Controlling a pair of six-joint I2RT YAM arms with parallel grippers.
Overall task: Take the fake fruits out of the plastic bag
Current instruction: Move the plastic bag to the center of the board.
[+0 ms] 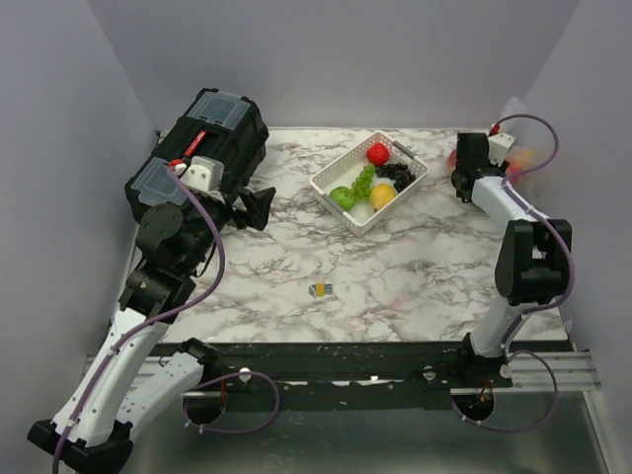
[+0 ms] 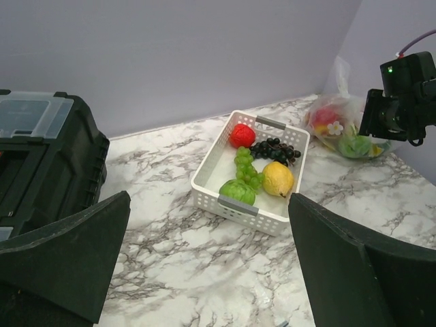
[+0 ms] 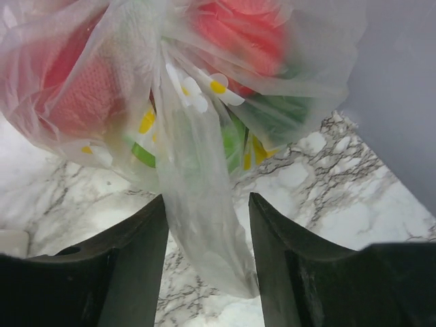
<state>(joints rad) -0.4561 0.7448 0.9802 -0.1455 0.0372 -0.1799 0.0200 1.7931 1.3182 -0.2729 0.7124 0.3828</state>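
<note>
The clear plastic bag [image 3: 197, 170] fills the right wrist view, with the fake fruits inside: a red piece [image 3: 238, 30] and green pieces [image 3: 272, 116]. A loose tail of the bag hangs down between the fingers of my right gripper [image 3: 208, 225], which is half open and closing on it. In the top view the right gripper [image 1: 469, 163] is over the bag [image 1: 523, 158] at the far right of the table. The left wrist view also shows the bag [image 2: 338, 129]. My left gripper [image 1: 262, 207] is wide open and empty, left of the basket.
A white slotted basket [image 1: 331, 178] at the back centre holds a red strawberry [image 1: 377, 153], green grapes, dark grapes and a yellow lemon [image 2: 277, 178]. A black toolbox [image 1: 212, 138] stands at the back left. A small yellow object [image 1: 321, 289] lies mid-table. Walls close in on both sides.
</note>
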